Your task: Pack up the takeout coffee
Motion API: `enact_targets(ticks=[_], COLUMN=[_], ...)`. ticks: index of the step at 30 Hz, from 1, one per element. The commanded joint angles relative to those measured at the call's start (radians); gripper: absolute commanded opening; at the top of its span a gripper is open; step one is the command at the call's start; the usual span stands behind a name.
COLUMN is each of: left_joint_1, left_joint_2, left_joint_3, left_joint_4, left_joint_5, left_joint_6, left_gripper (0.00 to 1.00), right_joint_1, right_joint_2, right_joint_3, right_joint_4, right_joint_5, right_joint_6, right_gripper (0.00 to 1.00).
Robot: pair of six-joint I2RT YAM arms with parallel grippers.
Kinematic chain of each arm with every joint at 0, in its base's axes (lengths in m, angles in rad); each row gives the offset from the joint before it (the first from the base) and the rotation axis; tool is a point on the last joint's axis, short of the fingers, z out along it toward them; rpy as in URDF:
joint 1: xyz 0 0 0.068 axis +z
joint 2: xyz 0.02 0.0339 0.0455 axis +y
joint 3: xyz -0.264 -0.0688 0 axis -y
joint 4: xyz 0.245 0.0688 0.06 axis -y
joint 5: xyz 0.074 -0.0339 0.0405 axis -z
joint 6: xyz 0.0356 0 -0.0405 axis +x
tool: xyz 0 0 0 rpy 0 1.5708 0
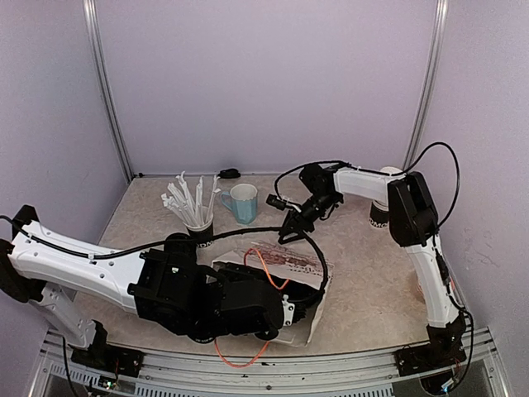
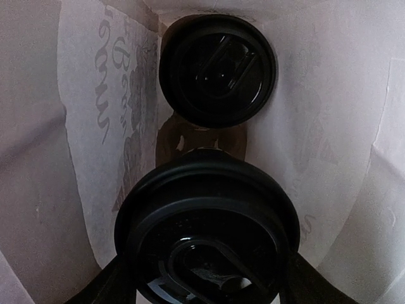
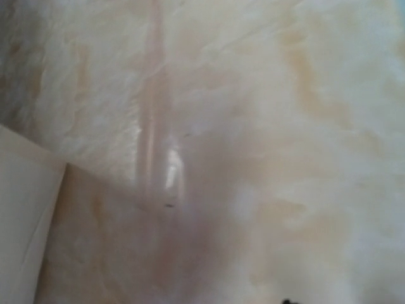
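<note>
At the near middle of the desk point(image 1: 364, 281), a white paper bag point(image 1: 291, 263) with brownish print and orange handles point(image 1: 266, 266). Inside it, both takeout cups, each with its round black lid on: the far cup point(image 2: 218, 69) deeper in the bag, the near cup point(image 2: 205, 209) just before it, very close; whether touching, not possible to tell. White paper walls close around both cups. Left arm point(image 1: 74, 260) stretched from the left edge of the desk into the bag, with the left pincer point(image 2: 205, 269) inside and grasping the near cup, dark fingers point(image 2: 104, 288) pressed on the two sides of the lid rim. Right pincer point(image 1: 291, 222) hanging over the desk near the far edge of the bag. Too small and dark in the top view, and out of its own wrist view, so not possible to tell if released or clenched. In the right wrist view, only the marbled desk top and one pale paper corner at the lower left. Farther back, to the left of the right pincer, a light blue mug point(image 1: 245, 203) and, beside it on the left, a black cup with white sticks point(image 1: 195, 217).
</note>
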Motion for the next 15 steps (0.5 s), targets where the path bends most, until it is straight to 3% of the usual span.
enact_targets(ticks=[1, 15], left_joint_1=[0.017, 0.006], left_joint_2=[-0.005, 0.002], left_joint_3=[-0.013, -0.038], left_joint_4=[0.070, 0.058], left_joint_5=[-0.002, 0.056], left_joint_6=[0.048, 0.049], left_gripper=[0.47, 0.47], right_joint_1=[0.039, 0.107], right_joint_2=[0.002, -0.050], right_joint_3=[-0.006, -0.157], right_joint_4=[-0.063, -0.131], right_joint_5=[-0.029, -0.166], right_joint_6=[-0.050, -0.192], right_gripper=[0.52, 0.52])
